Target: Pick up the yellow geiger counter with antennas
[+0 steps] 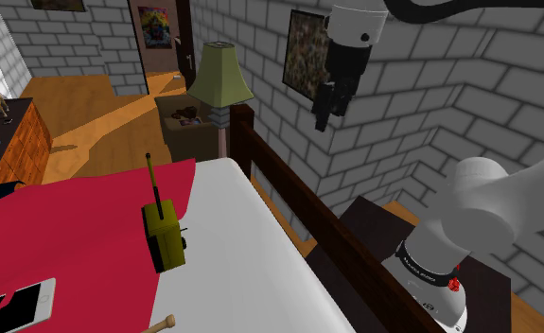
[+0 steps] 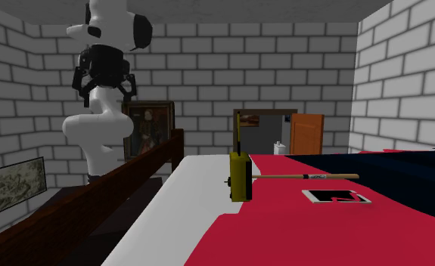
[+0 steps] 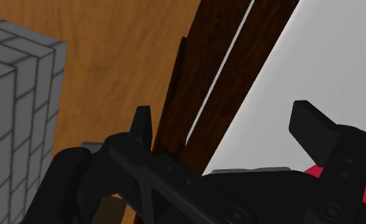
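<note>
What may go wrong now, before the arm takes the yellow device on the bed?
The open end effector hangs above the dark headboard; a direct descent might strike it. The geiger counter stands upright on the bed, so a sideways nudge could topple it. Its thin antenna might be hit first.

We read no text, number or brand anywhere; pale marks on black band round white arm's base [image 1: 419,267] too small for us.

A headboard [image 1: 298,194] of dark brown wood, smooth with a faint grain. Beside it, the floor [image 3: 111,57] is orange wood, clearly grained. Behind it, the walls [image 1: 402,104] are grey brick. Near it, a smooth, matt yellow counter [image 1: 165,236].
</note>
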`<act>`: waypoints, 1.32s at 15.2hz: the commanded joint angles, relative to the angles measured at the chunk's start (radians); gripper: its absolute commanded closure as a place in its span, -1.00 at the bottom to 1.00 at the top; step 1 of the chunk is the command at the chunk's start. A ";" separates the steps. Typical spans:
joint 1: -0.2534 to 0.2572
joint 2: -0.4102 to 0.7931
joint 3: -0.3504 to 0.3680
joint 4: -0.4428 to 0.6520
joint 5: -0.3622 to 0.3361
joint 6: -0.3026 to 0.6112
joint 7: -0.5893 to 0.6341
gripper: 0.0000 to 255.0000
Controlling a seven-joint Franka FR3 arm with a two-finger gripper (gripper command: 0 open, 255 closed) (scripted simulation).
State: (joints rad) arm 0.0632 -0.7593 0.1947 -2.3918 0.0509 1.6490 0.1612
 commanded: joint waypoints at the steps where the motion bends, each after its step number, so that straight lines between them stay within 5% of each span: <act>1: 0.010 0.032 0.045 0.001 0.030 0.032 0.056 -1.00; 12: 0.024 0.293 0.290 0.132 0.107 0.183 0.358 -1.00; 20: 0.004 0.575 0.469 0.322 0.022 0.269 0.617 -1.00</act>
State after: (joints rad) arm 0.0665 -0.2203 0.6397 -2.0907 0.0874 1.9054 0.7377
